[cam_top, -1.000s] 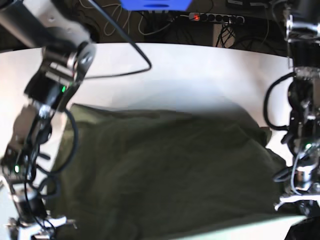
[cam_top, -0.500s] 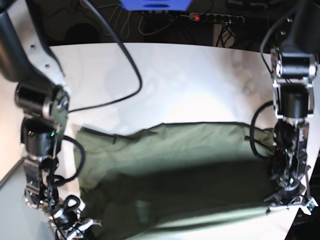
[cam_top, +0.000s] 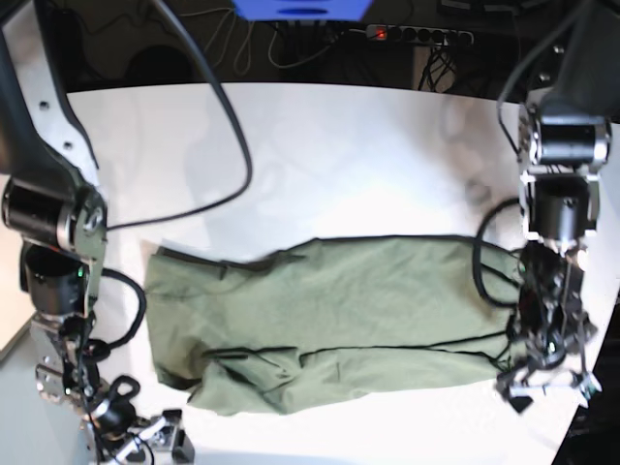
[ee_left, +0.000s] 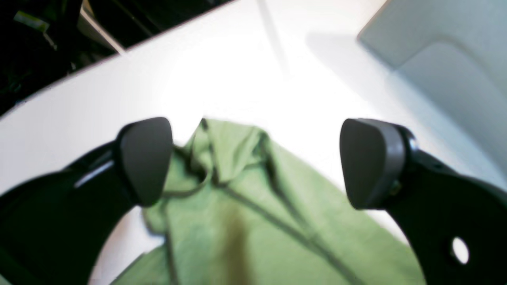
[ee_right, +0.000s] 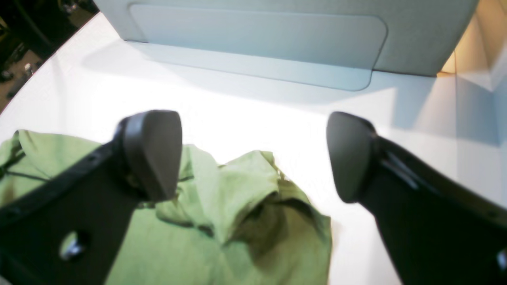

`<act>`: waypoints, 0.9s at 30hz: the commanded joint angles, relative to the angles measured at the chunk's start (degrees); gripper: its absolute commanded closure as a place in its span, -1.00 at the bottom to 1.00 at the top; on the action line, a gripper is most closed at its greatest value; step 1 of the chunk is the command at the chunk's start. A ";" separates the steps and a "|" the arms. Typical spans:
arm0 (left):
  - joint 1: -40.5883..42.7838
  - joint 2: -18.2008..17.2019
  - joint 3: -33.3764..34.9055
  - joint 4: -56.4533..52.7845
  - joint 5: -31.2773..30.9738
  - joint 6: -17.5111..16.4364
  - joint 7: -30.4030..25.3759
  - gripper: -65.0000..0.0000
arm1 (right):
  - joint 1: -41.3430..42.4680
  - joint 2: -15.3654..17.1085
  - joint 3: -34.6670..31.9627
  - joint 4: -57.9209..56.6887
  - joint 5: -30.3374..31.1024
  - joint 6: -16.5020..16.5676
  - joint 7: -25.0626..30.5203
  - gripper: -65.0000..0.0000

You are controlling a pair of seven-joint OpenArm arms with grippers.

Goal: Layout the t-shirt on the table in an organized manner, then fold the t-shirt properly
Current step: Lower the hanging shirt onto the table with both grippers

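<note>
t-shirt [cam_top: 329,325]: olive-green, it lies flat on the table as a long horizontal band across the lower middle of the base view, with wrinkles and a fold line along its length.
table [cam_top: 339,155]: white, smooth; its far curved edge runs along the top of the base view, and much bare surface shows above the shirt.
left gripper [ee_left: 253,162]: jaws spread wide apart; nothing is between them. In the left wrist view it hangs above one end of the shirt, and green cloth with a dark seam shows in the gap below. In the base view it is at the lower right, at the right end of the shirt.
right gripper [ee_right: 253,156]: jaws also spread wide, holding nothing. In the right wrist view a bunched, folded corner of the shirt lies under the gap, toward the lower left of the frame. In the base view it is at the lower left corner, just beside the left end of the shirt.
shirt ends: the left end is more crumpled, the right end is straighter.
grey panel [ee_right: 253,39]: a pale grey flat piece at the top of the right wrist view, behind the table surface.
power strip [cam_top: 418,35]: at the top of the base view, beyond the table, among dark cables.
</note>
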 commanded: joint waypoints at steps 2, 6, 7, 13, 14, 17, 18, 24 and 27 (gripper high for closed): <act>1.45 -0.58 -0.14 2.55 0.42 -0.05 -1.19 -0.95 | -0.54 0.82 -0.06 2.03 0.89 0.19 1.00 -0.85; 9.71 -0.93 -0.23 9.05 0.42 -0.05 -1.19 -0.93 | -5.90 0.82 0.03 6.34 0.89 0.19 0.64 -0.85; 11.73 -1.02 -0.23 10.63 0.42 -0.05 -1.19 -0.93 | -7.58 0.82 0.03 7.57 0.97 0.19 0.56 -0.85; 20.87 -4.36 -0.31 12.83 0.51 -0.14 -1.45 -0.93 | -17.77 -0.58 4.25 17.95 0.97 0.19 0.47 -0.86; 21.14 -4.89 -0.31 11.87 0.59 -0.23 -1.45 -0.93 | -19.53 -0.67 4.78 19.88 0.97 0.19 0.47 -0.85; 20.96 -5.68 -0.31 8.17 0.59 -4.80 -1.45 -0.93 | -24.19 -0.85 5.74 25.15 0.97 0.19 0.47 -0.85; 20.96 -6.03 -0.31 7.47 0.51 -7.79 -1.45 -0.93 | -26.21 -0.94 5.74 27.26 0.97 0.19 0.47 -0.85; 19.38 -5.68 -0.31 5.89 1.21 -13.06 -1.45 -0.93 | -36.06 -3.22 9.70 39.04 0.97 0.28 0.38 -0.85; 18.41 -5.59 -0.31 2.37 1.12 -13.06 -1.45 -0.93 | -39.40 -4.28 11.28 44.41 0.97 0.37 -2.70 -0.85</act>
